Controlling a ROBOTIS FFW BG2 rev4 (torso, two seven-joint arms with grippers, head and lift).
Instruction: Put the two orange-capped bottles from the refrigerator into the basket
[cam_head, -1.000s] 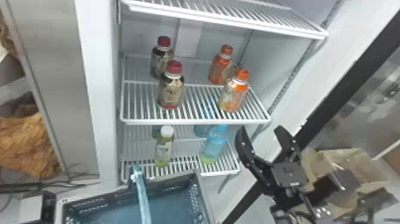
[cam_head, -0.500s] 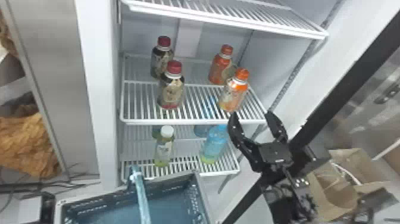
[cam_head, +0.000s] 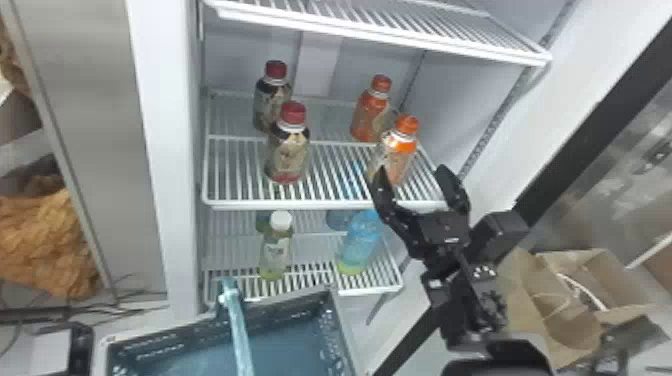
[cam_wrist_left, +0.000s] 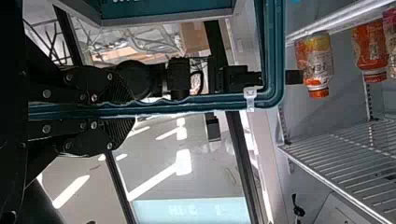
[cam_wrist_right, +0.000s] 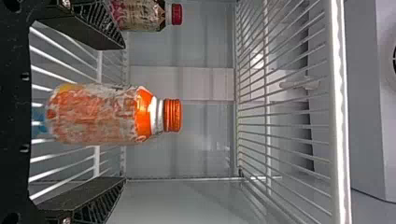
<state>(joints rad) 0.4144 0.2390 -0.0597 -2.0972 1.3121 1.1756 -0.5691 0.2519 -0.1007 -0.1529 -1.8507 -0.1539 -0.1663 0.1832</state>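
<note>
Right tool moved shelfward (open), 1 orange-capped bottle just ahead

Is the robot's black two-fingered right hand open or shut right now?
Open. The right hand has its fingers spread wide, with visible gaps on both sides of the nearer bottle with the orange cap.

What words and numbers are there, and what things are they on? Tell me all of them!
No word or number is clear enough to read.
Orange-capped bottles: labels too blurred.
Red-capped bottles: labels too blurred.
White-capped bottle: label too blurred.
Pale blue panel: faint, broken letters.
Basket: white marks, cut off.
</note>
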